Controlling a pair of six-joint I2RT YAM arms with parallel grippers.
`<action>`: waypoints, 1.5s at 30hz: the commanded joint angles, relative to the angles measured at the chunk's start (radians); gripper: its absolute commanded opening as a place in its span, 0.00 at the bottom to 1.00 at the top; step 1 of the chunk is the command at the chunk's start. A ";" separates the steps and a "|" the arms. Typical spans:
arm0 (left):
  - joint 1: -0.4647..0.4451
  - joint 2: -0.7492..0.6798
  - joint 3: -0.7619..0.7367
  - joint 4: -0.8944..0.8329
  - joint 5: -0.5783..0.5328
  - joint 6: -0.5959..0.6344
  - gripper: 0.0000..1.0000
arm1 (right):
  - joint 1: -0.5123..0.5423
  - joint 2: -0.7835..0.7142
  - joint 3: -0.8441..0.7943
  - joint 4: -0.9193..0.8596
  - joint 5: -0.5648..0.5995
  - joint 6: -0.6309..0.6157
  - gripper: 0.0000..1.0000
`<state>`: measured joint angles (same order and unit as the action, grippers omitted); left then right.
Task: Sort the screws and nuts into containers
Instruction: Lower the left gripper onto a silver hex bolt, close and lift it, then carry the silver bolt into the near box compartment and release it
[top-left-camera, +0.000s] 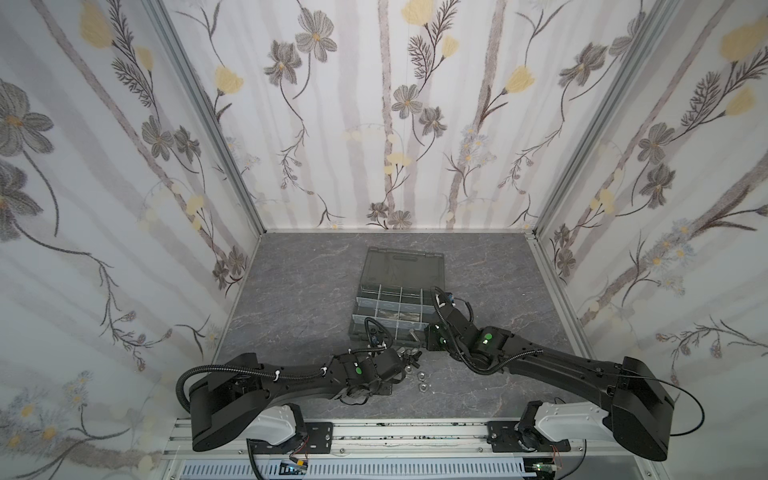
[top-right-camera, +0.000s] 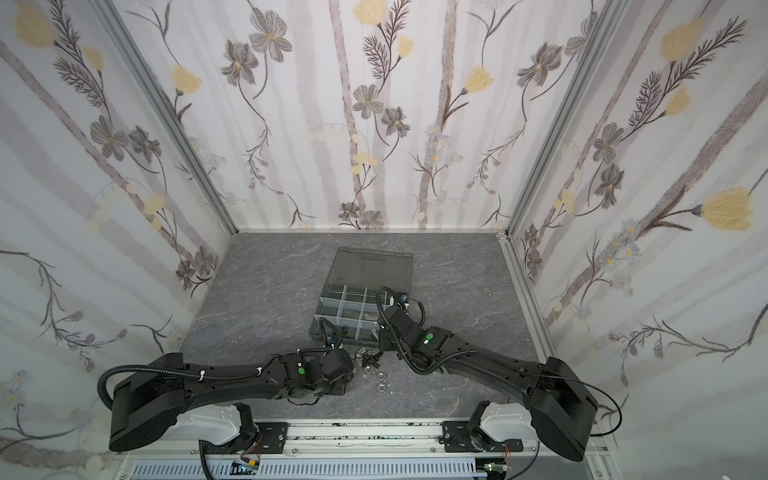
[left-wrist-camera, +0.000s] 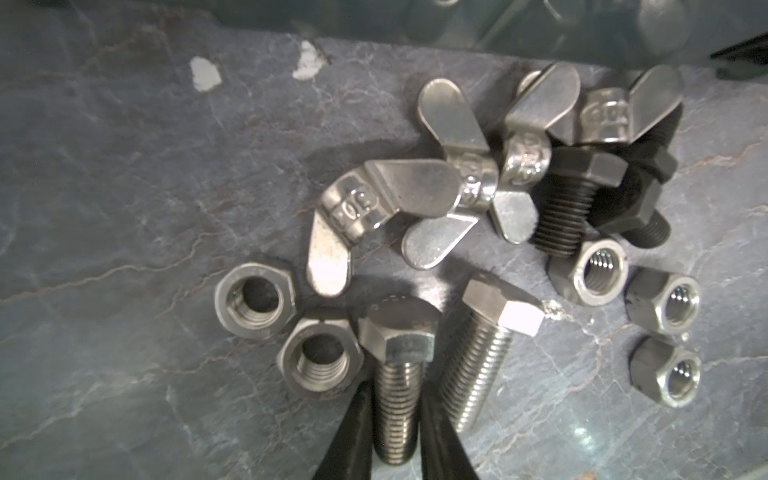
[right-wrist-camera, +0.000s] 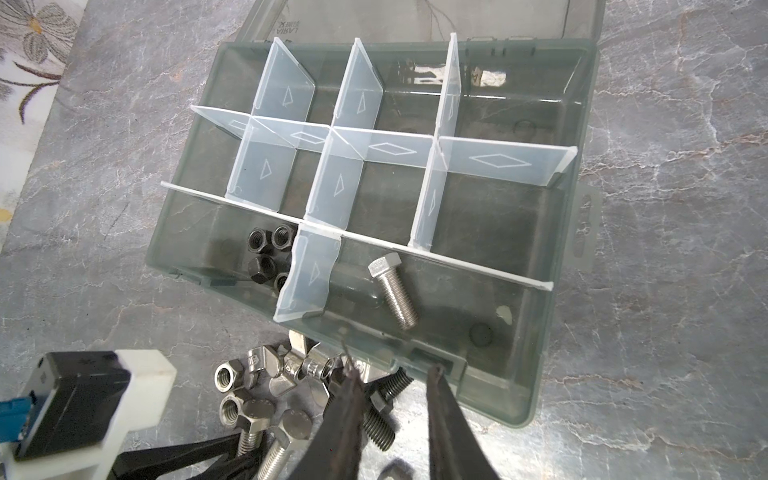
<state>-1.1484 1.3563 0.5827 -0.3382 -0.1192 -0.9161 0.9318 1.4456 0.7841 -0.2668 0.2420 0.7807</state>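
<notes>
In the left wrist view my left gripper (left-wrist-camera: 395, 401) is shut on the threaded shaft of a silver screw (left-wrist-camera: 397, 336) that lies on the table, one black finger (left-wrist-camera: 353, 436) along each side. A second silver screw (left-wrist-camera: 482, 345), wing nuts (left-wrist-camera: 374, 199), two black screws (left-wrist-camera: 573, 195) and several hex nuts (left-wrist-camera: 255, 295) lie around it. My right gripper (right-wrist-camera: 392, 372) is open over the pile by the front wall of the case (right-wrist-camera: 540, 332). The containers hold one silver screw (right-wrist-camera: 392, 291) and, left of a divider, several black nuts (right-wrist-camera: 266, 253).
The case (top-left-camera: 428, 309) sits mid-table with its smoky lid (top-left-camera: 405, 266) folded flat behind it. In both top views two loose nuts (top-left-camera: 422, 387) (top-right-camera: 379, 376) lie nearer the front rail (top-left-camera: 374, 432). Floral walls close three sides. The left arm's wrist block (right-wrist-camera: 83, 395) stands beside the pile.
</notes>
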 joint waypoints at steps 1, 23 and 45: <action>0.000 -0.002 0.004 -0.009 -0.008 0.000 0.20 | 0.000 -0.001 0.000 0.018 0.023 0.011 0.28; 0.072 -0.047 0.221 -0.009 -0.058 0.179 0.16 | -0.047 -0.157 -0.061 -0.026 0.065 0.005 0.28; 0.214 0.277 0.427 0.033 0.000 0.452 0.17 | -0.050 -0.304 -0.136 -0.106 0.102 0.068 0.28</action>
<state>-0.9367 1.6173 0.9974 -0.3294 -0.1230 -0.4961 0.8825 1.1423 0.6502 -0.3672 0.3218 0.8303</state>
